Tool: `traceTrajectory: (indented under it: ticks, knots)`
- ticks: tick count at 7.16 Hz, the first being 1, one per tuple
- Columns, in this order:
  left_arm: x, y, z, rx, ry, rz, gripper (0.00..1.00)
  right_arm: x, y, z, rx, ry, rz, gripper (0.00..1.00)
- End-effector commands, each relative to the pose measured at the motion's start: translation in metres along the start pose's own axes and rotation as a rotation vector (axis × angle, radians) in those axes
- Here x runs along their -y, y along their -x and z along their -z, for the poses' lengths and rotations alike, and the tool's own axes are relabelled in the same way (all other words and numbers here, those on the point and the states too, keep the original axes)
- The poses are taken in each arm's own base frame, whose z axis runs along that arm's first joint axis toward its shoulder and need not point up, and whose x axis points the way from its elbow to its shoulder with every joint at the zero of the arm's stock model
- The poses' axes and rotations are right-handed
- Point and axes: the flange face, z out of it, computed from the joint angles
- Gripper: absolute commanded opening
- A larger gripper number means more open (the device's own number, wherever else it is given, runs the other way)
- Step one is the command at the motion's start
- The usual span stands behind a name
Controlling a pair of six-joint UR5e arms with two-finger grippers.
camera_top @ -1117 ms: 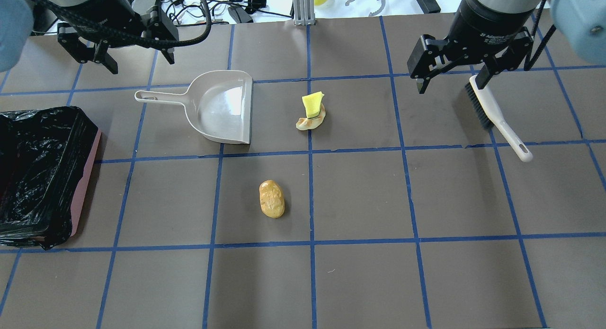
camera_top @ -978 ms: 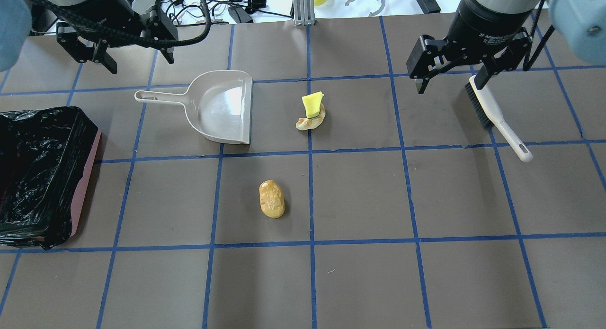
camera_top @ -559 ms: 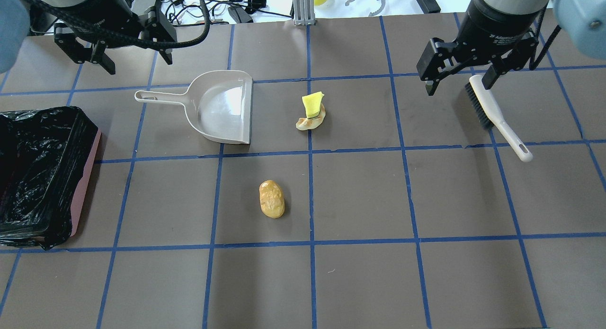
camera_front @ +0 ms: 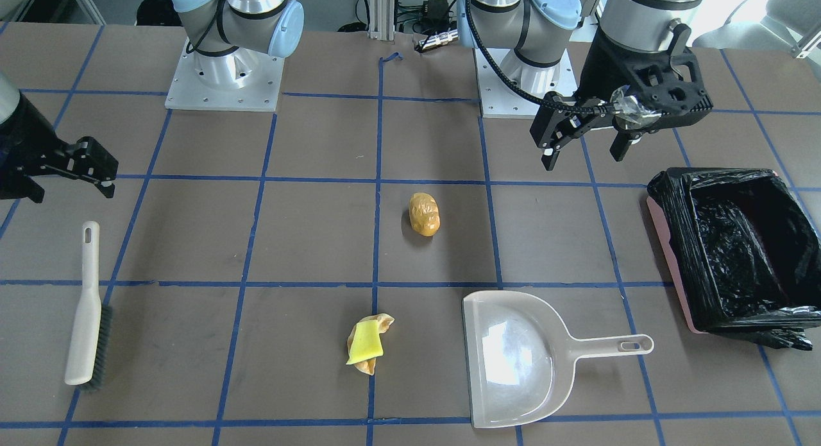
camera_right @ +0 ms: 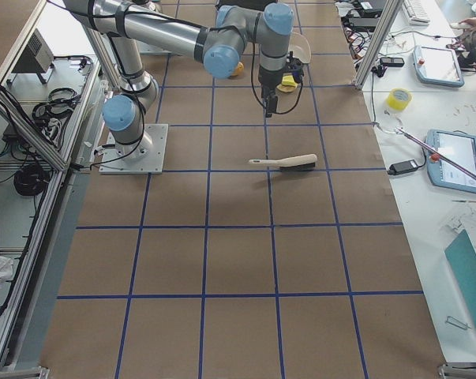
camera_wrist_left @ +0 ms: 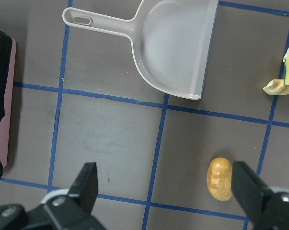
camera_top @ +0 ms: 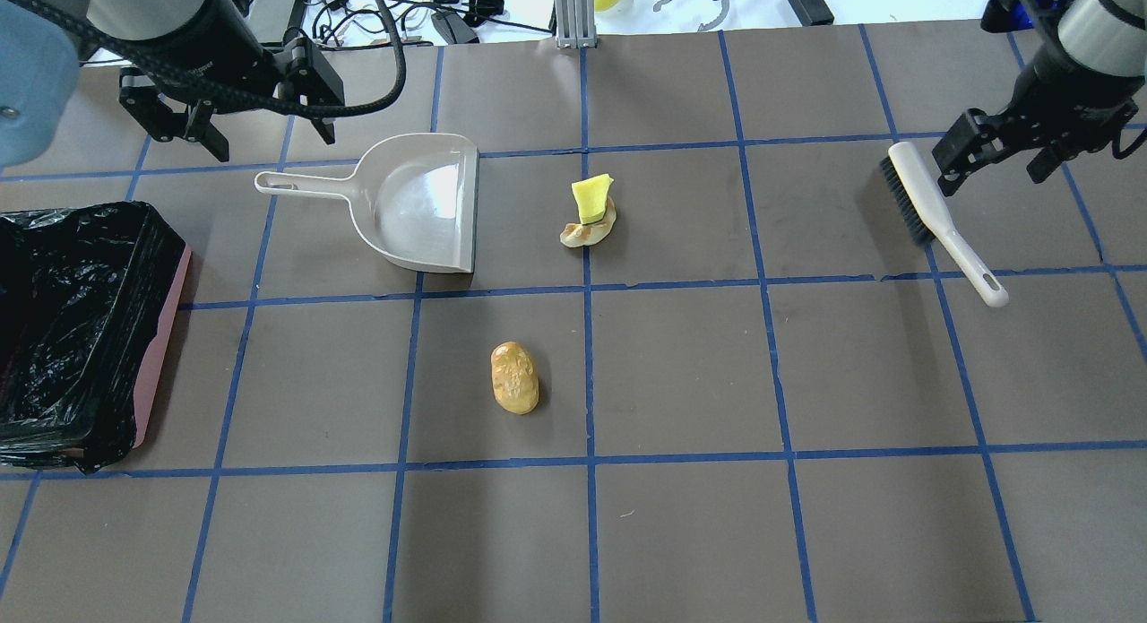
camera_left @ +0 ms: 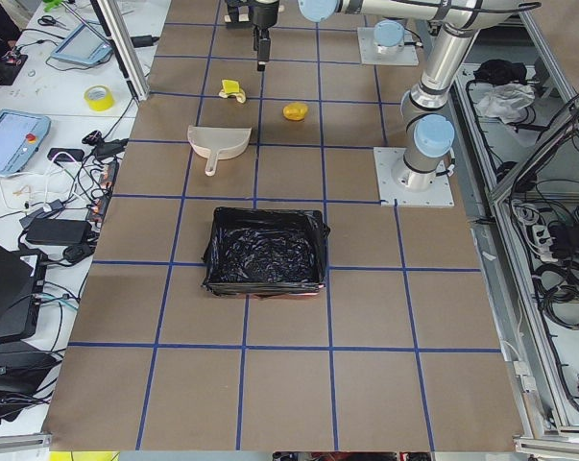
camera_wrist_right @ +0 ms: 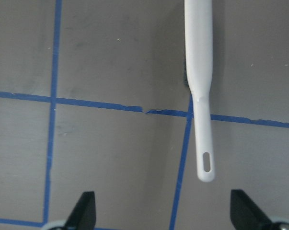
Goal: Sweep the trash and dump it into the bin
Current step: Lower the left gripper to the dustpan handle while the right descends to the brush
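A golden-brown roll (camera_top: 514, 377) lies mid-table, also in the left wrist view (camera_wrist_left: 220, 178). A yellow-green sponge block (camera_top: 591, 197) rests on a tan bagel ring (camera_top: 587, 232) right of the beige dustpan (camera_top: 417, 202). The pink bin (camera_top: 164, 336) with its black bag stands at the left edge. My left gripper (camera_top: 273, 143) is open and empty, hovering by the dustpan handle's far side. My right gripper (camera_top: 993, 177) is open and empty, just right of the brush (camera_top: 932, 215), whose handle shows in the right wrist view (camera_wrist_right: 200, 96).
The table is brown with a blue tape grid. Cables and small tools lie on the white bench (camera_top: 502, 9) beyond the far edge. A metal post (camera_top: 573, 13) stands at the far middle. The robot bases (camera_front: 224, 67) sit on the near side.
My right gripper has moved right, from left of the brush head to its right side. My left gripper has shifted slightly right. The trash, dustpan, brush and bin have not moved.
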Motion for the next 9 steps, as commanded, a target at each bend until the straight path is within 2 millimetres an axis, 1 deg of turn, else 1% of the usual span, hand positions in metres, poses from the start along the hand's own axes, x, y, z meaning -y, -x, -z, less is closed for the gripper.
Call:
traceTrajectory:
  ticks: [1, 2, 3, 4, 5, 6, 7, 8, 9]
  knots:
    - [0.012, 0.007, -0.066, 0.008, -0.016, -0.160, 1.00, -0.001, -0.067, -0.078, -0.005, 0.019, 0.128, 0.96]
    - [0.030, 0.029, -0.096, 0.014, -0.044, -0.365, 1.00, 0.000, -0.084, -0.110, 0.027, 0.034, 0.233, 0.93]
    - [0.039, 0.049, -0.114, 0.015, -0.023, -0.517, 1.00, -0.011, -0.077, -0.130, 0.053, 0.056, 0.269, 0.93]
    - [0.046, 0.060, -0.131, 0.021, 0.010, -0.550, 1.00, -0.020, -0.073, -0.151, 0.024, 0.022, 0.261, 0.93]
    - [0.055, 0.076, -0.154, 0.013, 0.049, -0.604, 1.00, -0.031, -0.067, -0.165, 0.018, 0.016, 0.258, 0.93]
    - [0.066, 0.098, -0.172, 0.010, 0.054, -0.781, 1.00, -0.033, -0.066, -0.161, 0.011, 0.008, 0.262, 0.93]
    - [0.077, 0.124, -0.180, 0.008, 0.060, -0.997, 1.00, -0.033, -0.063, -0.160, 0.021, -0.003, 0.261, 0.90]
    - [0.086, 0.136, -0.203, 0.000, 0.064, -1.224, 1.00, -0.031, -0.063, -0.159, 0.029, -0.015, 0.262, 0.87]
    - [0.095, 0.136, -0.218, 0.008, 0.045, -1.376, 1.00, -0.028, -0.064, -0.160, 0.024, -0.025, 0.260, 0.85]
